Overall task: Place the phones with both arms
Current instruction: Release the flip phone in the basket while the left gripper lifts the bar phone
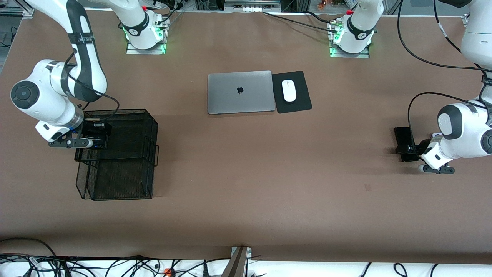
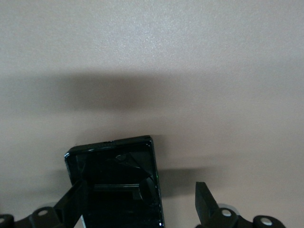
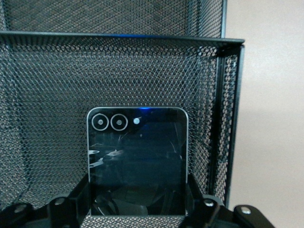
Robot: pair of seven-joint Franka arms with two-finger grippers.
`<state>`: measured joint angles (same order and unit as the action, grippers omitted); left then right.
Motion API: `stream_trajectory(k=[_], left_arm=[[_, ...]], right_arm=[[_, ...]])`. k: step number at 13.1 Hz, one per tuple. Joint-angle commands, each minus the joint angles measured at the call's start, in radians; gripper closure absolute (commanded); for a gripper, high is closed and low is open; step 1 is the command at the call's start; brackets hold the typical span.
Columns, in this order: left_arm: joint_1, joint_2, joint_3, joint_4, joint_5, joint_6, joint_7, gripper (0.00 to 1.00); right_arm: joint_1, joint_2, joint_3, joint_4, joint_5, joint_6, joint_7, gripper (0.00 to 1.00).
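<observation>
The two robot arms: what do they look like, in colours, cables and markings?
Both arms, the right arm and the left arm, are white with rounded links, grey-black joint caps and black cables along them. The right arm carries a black band with white lettering. Each base glows green. The grippers are black with pale screws.

Brown bench (image 1: pixel 246 184) under even overhead light; metal framing along its robot-base edge, tangled black cables (image 1: pixel 115 267) on white floor at its camera edge.
</observation>
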<state>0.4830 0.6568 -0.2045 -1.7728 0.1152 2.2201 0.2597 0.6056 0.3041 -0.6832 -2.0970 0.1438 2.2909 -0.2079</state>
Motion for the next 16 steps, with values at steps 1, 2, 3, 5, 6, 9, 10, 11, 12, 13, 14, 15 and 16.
stream_trajectory(k=[1, 2, 3, 5, 6, 9, 10, 11, 12, 13, 14, 15, 16], left_arm=[[-0.006, -0.036, 0.007, -0.008, 0.029, -0.019, -0.022, 0.00], [-0.006, -0.036, 0.005, -0.008, 0.031, -0.031, -0.039, 0.00], [-0.006, -0.036, 0.005, -0.011, 0.031, -0.043, -0.060, 0.00], [-0.004, -0.031, 0.014, -0.014, 0.043, -0.045, -0.068, 0.00], [0.003, -0.025, 0.016, -0.014, 0.044, -0.043, -0.074, 0.00], [0.003, -0.019, 0.019, -0.016, 0.044, -0.042, -0.106, 0.00], [0.005, -0.008, 0.019, -0.016, 0.044, -0.042, -0.106, 0.00], [0.008, 0.001, 0.019, -0.016, 0.044, -0.039, -0.106, 0.00], [0.008, 0.010, 0.019, -0.016, 0.044, -0.034, -0.106, 0.00], [0.015, 0.018, 0.019, -0.016, 0.044, -0.033, -0.105, 0.00], [0.017, 0.026, 0.019, -0.016, 0.044, -0.031, -0.105, 0.00], [0.016, 0.029, 0.019, -0.016, 0.044, -0.031, -0.103, 0.00], [0.017, 0.027, 0.019, -0.013, 0.046, -0.034, -0.091, 0.08]], right_arm=[[-0.009, 0.001, 0.002, 0.026, 0.020, -0.011, -0.018, 0.01], [-0.009, 0.000, 0.001, 0.037, 0.020, -0.022, -0.022, 0.00], [-0.009, -0.002, 0.001, 0.046, 0.020, -0.036, -0.022, 0.00], [-0.009, -0.008, -0.004, 0.107, 0.020, -0.123, -0.015, 0.00], [-0.009, -0.010, -0.007, 0.159, 0.019, -0.202, -0.008, 0.00], [-0.018, -0.017, -0.015, 0.345, 0.011, -0.488, 0.022, 0.00], [-0.027, -0.034, -0.012, 0.370, 0.005, -0.548, 0.048, 0.00], [-0.045, -0.054, -0.003, 0.376, 0.000, -0.571, 0.064, 0.00], [-0.065, -0.077, 0.020, 0.377, -0.007, -0.594, 0.071, 0.00], [-0.107, -0.112, 0.069, 0.377, -0.030, -0.611, 0.099, 0.00], [-0.151, -0.152, 0.133, 0.376, -0.071, -0.616, 0.135, 0.00], [-0.206, -0.178, 0.213, 0.376, -0.104, -0.623, 0.172, 0.00], [-0.267, -0.196, 0.291, 0.376, -0.119, -0.636, 0.209, 0.00]])
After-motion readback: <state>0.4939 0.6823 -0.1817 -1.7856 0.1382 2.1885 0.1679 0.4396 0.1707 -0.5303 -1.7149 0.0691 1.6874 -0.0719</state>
